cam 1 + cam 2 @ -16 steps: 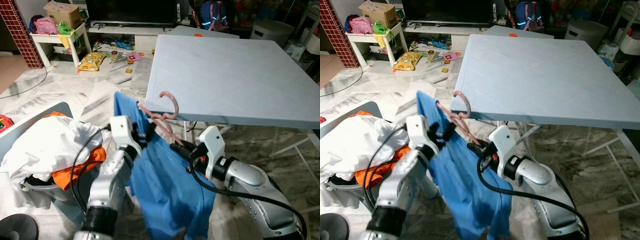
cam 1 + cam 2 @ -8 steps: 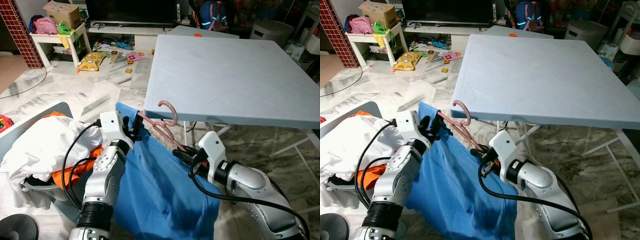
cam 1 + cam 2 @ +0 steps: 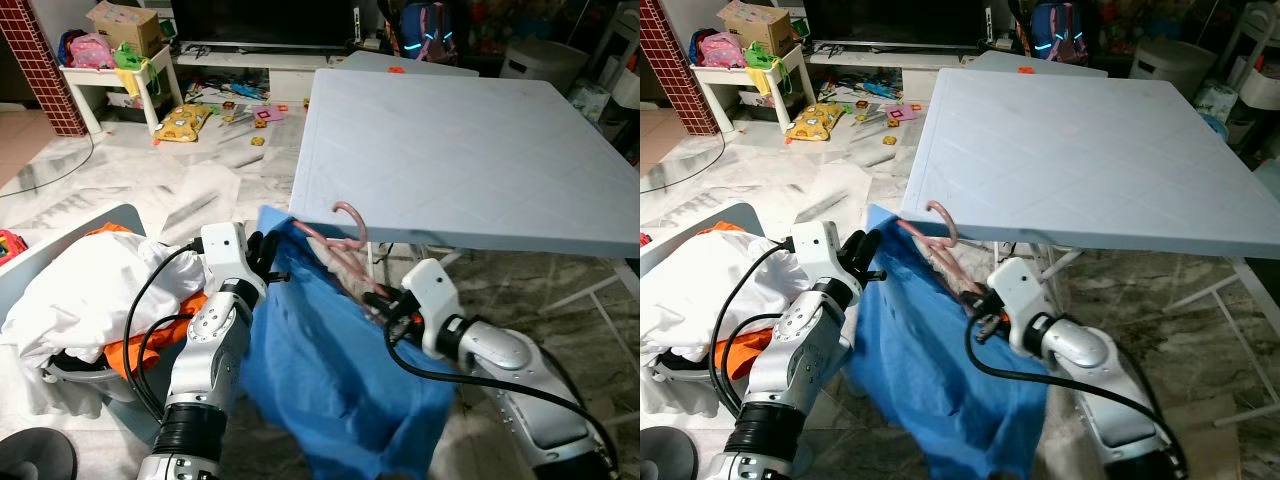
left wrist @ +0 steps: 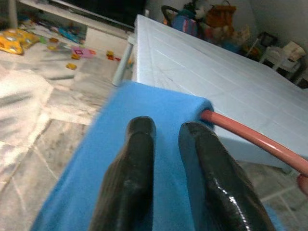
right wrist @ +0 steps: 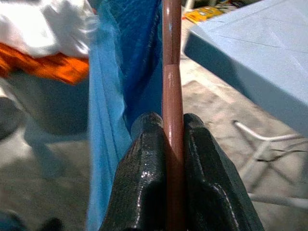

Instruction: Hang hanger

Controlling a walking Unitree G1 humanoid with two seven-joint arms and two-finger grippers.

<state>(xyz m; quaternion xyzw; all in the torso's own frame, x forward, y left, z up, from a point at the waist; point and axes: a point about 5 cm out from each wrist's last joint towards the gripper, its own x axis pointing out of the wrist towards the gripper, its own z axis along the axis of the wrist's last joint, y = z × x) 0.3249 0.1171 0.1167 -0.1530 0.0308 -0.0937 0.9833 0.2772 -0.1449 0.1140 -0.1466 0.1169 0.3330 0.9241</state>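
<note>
A pink hanger [image 3: 349, 222] carries a blue shirt [image 3: 320, 370], and its hook sits right at the near edge of the light blue table [image 3: 470, 130]. My right gripper [image 3: 383, 300] is below the table edge, shut on the hanger's lower bar; the right wrist view shows the bar [image 5: 172, 72] pinched between the fingers [image 5: 147, 159]. To the left of the hanger, my left gripper [image 3: 268, 260] is open at the shirt's edge. In the left wrist view its fingers [image 4: 139, 159] lie against the blue cloth, with the hanger's arm [image 4: 250, 139] poking out beside them.
A grey laundry basket [image 3: 75, 378] heaped with white and orange clothes [image 3: 90, 290] stands at my left. Toys [image 3: 185, 120] litter the marble floor near a small white table [image 3: 110, 75]. The blue table's white legs [image 3: 590, 290] cross at the right.
The right gripper has lowered and shifted the hanger to the right, bringing its hook up against the table edge. The shirt moved with it. The left gripper stayed nearly in place.
</note>
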